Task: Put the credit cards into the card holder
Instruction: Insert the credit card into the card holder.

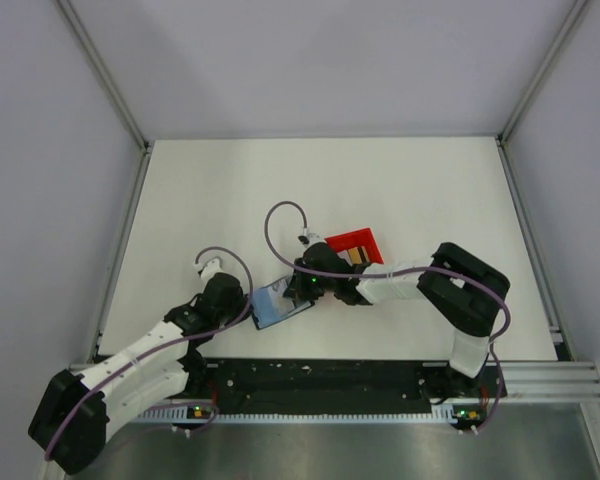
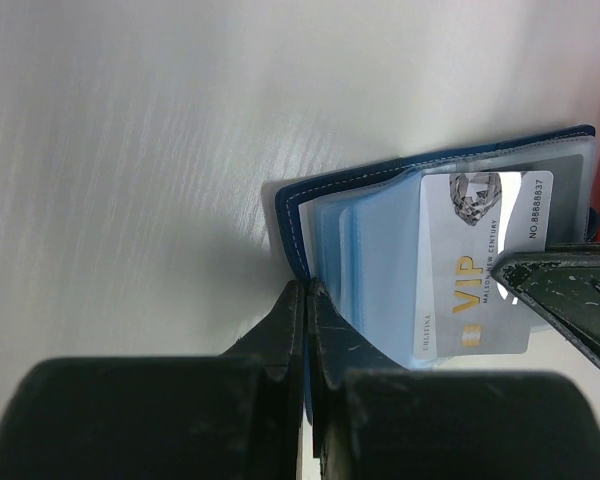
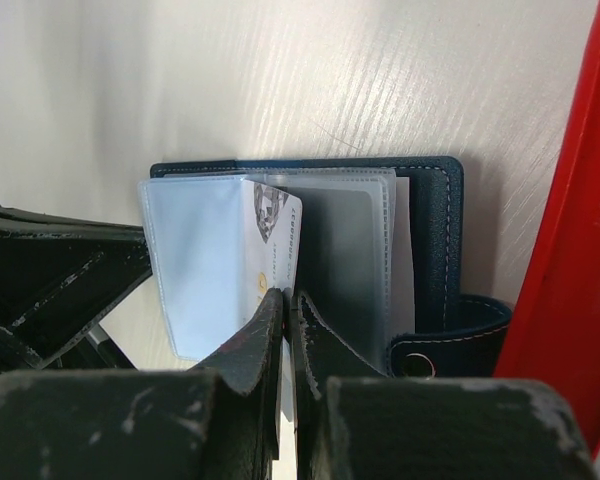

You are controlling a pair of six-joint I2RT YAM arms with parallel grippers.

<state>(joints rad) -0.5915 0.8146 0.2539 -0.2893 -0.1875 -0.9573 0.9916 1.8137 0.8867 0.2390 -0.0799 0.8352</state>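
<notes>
While your left gripper clamps the card holder against sliding, just beside the red bin, your right gripper pinches a white credit card lying partly among the holder's clear pockets.

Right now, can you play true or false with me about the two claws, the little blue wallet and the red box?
1. The dark navy folding card holder lies open on the white table. True.
2. The right claw pinches the white VIP card. True.
3. The red plastic bin sits on top of the card holder. False: it stands beside it.
4. The left claw is wide open, far away. False: it is closed on the holder's edge.
</notes>
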